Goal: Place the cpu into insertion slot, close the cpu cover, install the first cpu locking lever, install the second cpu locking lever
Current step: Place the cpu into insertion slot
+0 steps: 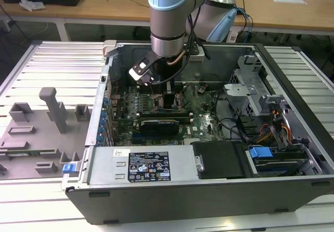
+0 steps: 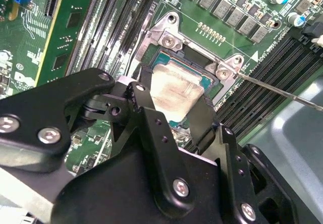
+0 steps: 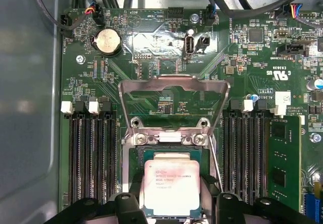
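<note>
Gripper (image 3: 174, 196) over one cpu (image 3: 170, 181), one cover (image 3: 174, 81) raised

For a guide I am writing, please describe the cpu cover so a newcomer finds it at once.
Inside the open computer case, find the green motherboard and the socket between its black memory slots. The cpu cover is the thin grey metal frame swung open from the socket's edge. Unlike the solid pale cpu beside it, its open centre shows the board.

Pale wooden desks (image 1: 104, 4) stand behind; a ribbed metal table (image 1: 52, 59) lies in front.
</note>
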Robot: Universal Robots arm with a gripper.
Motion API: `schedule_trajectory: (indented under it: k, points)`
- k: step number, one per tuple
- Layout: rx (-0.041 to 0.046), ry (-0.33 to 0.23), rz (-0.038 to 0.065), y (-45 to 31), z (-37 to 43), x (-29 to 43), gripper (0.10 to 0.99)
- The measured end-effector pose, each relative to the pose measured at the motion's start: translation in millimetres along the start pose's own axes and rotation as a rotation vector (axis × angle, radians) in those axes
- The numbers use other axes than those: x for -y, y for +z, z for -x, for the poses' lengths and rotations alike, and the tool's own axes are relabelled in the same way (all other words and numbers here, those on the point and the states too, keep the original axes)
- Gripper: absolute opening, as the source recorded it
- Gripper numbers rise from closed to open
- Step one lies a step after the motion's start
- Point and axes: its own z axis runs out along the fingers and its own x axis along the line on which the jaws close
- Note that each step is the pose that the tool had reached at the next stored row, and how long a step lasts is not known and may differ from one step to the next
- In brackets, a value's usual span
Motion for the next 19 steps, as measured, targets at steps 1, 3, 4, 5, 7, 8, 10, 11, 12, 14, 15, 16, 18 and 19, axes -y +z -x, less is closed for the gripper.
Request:
schedule_trajectory:
  k: [1, 3, 4, 5, 7, 8, 10, 11, 12, 14, 15, 16, 18, 19]
  points:
    - [0.0001, 0.000, 0.000, 0.0, 0.0, 0.0, 0.529]
    - [-0.0002, 0.000, 0.000, -0.1, 0.0, 0.0, 0.529]
    - [-0.0004, 0.000, 0.000, -0.3, -0.1, -0.1, 0.529]
    - [-0.0005, 0.000, 0.000, -0.3, -0.1, -0.1, 0.529]
    - [-0.0001, 0.000, 0.000, -0.6, 0.0, 0.0, 0.529]
    - [-0.0001, 0.000, 0.000, -0.5, 0.0, 0.0, 0.529]
    - [-0.0003, 0.000, 0.000, -0.1, 0.1, 0.1, 0.529]
    - [-0.0007, 0.000, 0.000, 0.4, 0.2, 0.1, 0.529]
    - [-0.0009, 0.000, 0.000, 0.7, 0.2, 0.1, 0.529]
    - [-0.0013, 0.000, 0.000, 1.0, 0.1, 0.1, 0.529]
    - [-0.0012, 0.000, 0.000, 1.0, 0.1, 0.1, 0.529]
    - [-0.0012, 0.000, 0.000, 1.0, 0.1, 0.1, 0.529]
    - [-0.0020, 0.000, 0.000, 1.3, 0.0, 0.0, 0.529]
    - [-0.0021, 0.000, 0.001, 1.4, 0.0, 0.0, 0.541]
